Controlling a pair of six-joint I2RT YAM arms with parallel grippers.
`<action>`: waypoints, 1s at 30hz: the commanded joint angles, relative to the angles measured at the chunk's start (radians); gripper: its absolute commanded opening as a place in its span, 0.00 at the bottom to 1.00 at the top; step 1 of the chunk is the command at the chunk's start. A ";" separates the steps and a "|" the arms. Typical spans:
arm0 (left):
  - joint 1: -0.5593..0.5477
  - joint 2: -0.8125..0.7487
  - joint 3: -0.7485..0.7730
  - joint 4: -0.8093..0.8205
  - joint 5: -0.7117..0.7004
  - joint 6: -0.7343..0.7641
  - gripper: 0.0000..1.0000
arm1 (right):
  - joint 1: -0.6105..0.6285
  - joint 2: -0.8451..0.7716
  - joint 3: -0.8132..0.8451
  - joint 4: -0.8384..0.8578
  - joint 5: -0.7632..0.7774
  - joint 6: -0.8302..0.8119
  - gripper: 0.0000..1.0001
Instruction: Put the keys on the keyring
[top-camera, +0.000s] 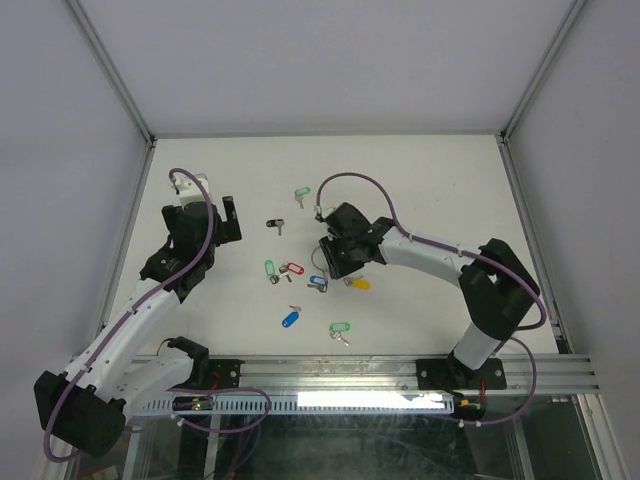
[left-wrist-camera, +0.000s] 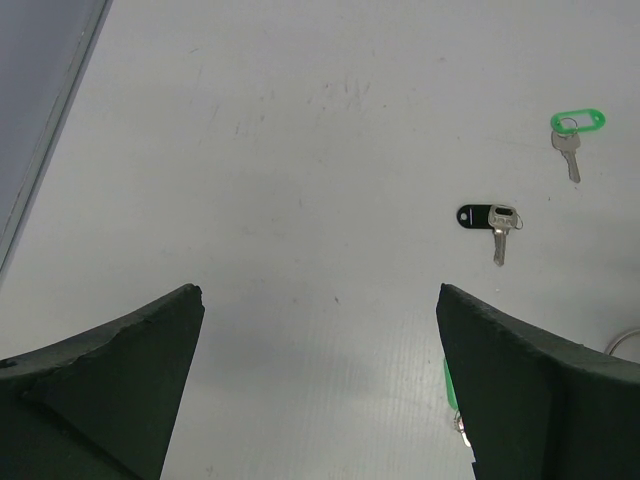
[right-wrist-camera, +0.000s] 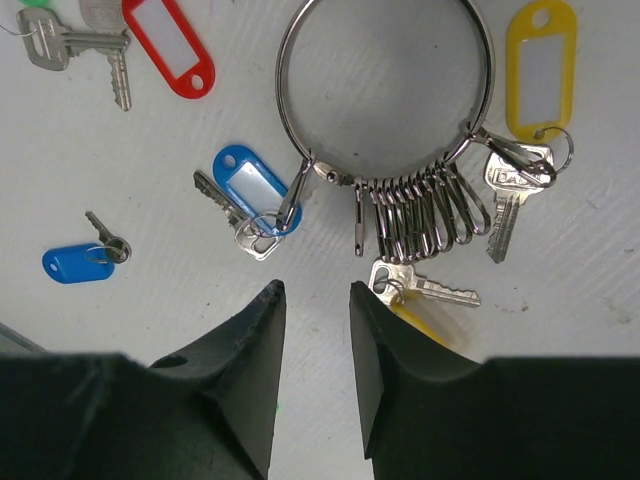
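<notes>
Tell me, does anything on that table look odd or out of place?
Nothing looks broken, but keys lie scattered loose around the keyring, most of its clips empty. A black-tagged key and a green-tagged key sit well apart from the rest.

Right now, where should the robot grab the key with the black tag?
Probably by the black tag, coming from straight above and pinching across its narrow width. It lies flat, well apart from the green-tagged key, and the tag is broader than its key's thin blade.
</notes>
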 joint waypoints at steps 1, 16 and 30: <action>0.010 -0.005 0.044 0.022 0.011 0.017 0.99 | 0.016 0.016 0.047 0.020 0.076 0.050 0.35; 0.009 0.009 0.044 0.023 0.022 0.014 0.99 | 0.019 0.052 0.008 0.084 0.039 0.081 0.37; 0.010 0.022 0.048 0.023 0.024 0.015 0.99 | 0.019 0.100 0.022 0.075 0.084 0.065 0.37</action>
